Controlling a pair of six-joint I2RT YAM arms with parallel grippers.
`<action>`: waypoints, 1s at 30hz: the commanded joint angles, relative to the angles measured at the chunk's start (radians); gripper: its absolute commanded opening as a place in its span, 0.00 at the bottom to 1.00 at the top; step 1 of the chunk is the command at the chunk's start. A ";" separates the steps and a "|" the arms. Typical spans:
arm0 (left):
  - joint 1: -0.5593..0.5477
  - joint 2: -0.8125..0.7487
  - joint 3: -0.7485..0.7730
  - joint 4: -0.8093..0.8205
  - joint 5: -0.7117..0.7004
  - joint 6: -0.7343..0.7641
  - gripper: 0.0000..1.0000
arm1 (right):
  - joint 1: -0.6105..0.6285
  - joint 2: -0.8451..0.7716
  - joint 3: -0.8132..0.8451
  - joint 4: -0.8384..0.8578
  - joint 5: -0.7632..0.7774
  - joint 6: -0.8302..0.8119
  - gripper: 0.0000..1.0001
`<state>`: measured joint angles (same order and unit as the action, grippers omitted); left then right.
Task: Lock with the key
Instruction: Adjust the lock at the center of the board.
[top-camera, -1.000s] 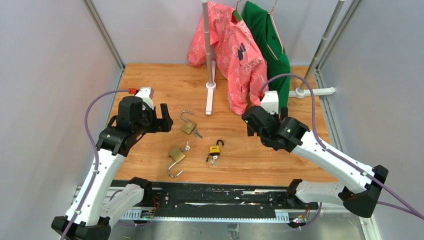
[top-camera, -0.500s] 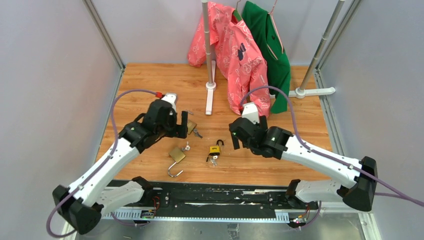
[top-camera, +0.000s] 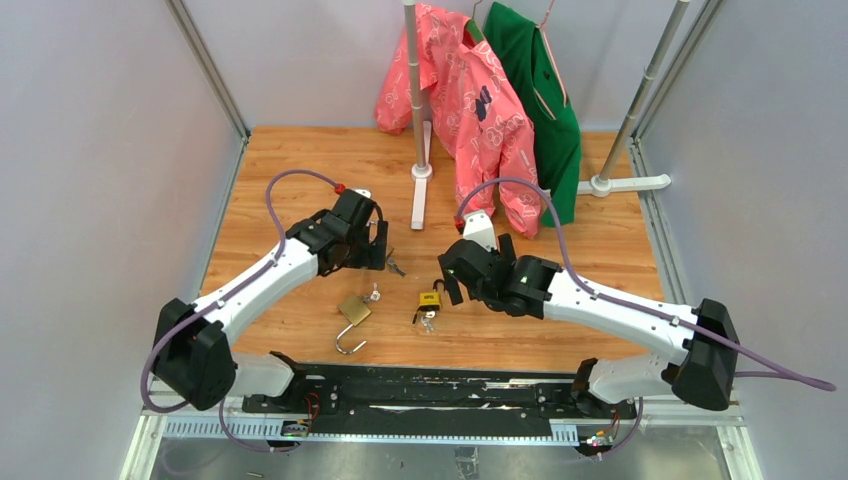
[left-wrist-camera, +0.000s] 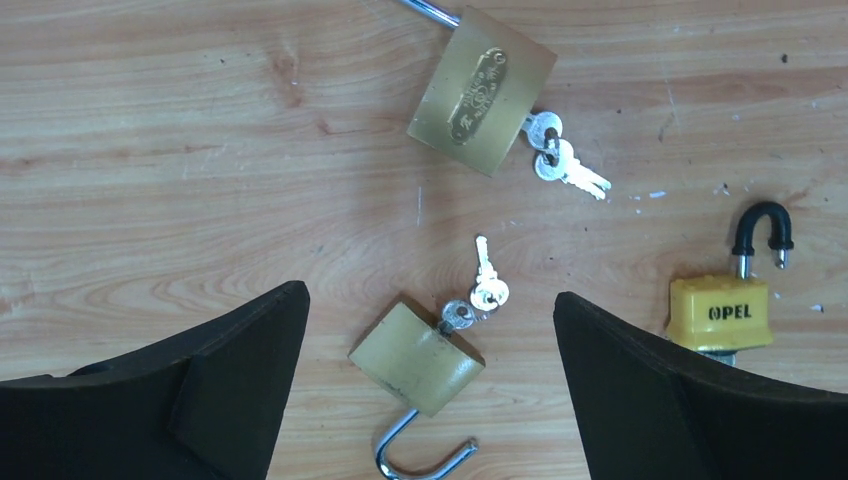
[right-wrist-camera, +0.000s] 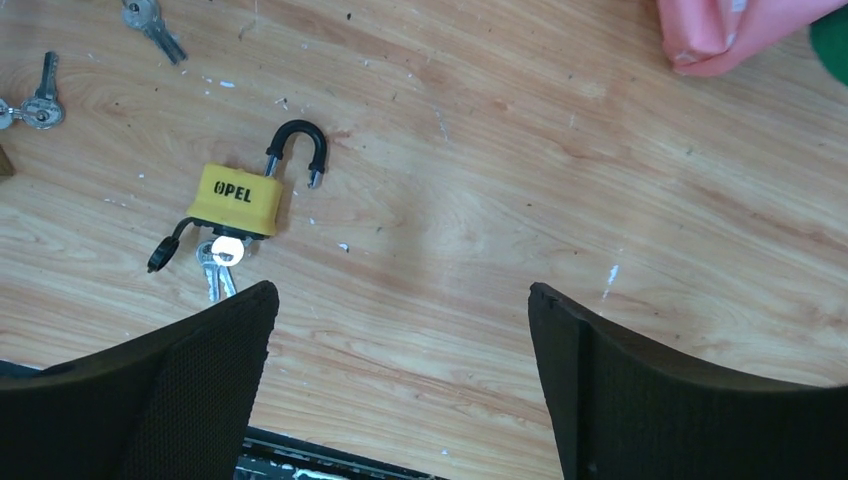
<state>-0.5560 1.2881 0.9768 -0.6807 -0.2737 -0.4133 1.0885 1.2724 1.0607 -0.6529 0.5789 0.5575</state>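
Three open padlocks lie on the wooden table. In the left wrist view, a brass padlock with an open shackle and a key in its base lies between my open left gripper's fingers, below them. A second brass padlock with keys lies farther away. A yellow padlock lies to the right. My right gripper is open and empty, hovering right of the yellow padlock, whose keys hang from its base. From above, the left gripper covers the far brass padlock.
A clothes stand's pole and base stand behind the padlocks, with a pink shirt and a green garment hanging. A second stand base lies at the back right. A black rail runs along the near edge.
Both arms have reached inward toward the padlocks. The left gripper moved right over the far brass padlock; the right gripper moved left and down, close to the yellow padlock. The padlocks have not moved.
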 joint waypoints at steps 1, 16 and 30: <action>0.069 0.019 0.033 0.025 0.072 -0.024 0.98 | -0.031 0.019 -0.040 0.020 -0.109 0.043 0.95; 0.202 -0.140 -0.003 -0.041 0.108 -0.105 0.98 | -0.045 0.452 0.183 0.088 -0.300 0.274 0.94; 0.202 -0.192 -0.043 -0.053 0.113 -0.100 0.98 | -0.044 0.614 0.235 0.098 -0.303 0.333 0.52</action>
<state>-0.3592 1.1179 0.9489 -0.7223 -0.1646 -0.5087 1.0523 1.8732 1.2858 -0.5541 0.2810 0.8680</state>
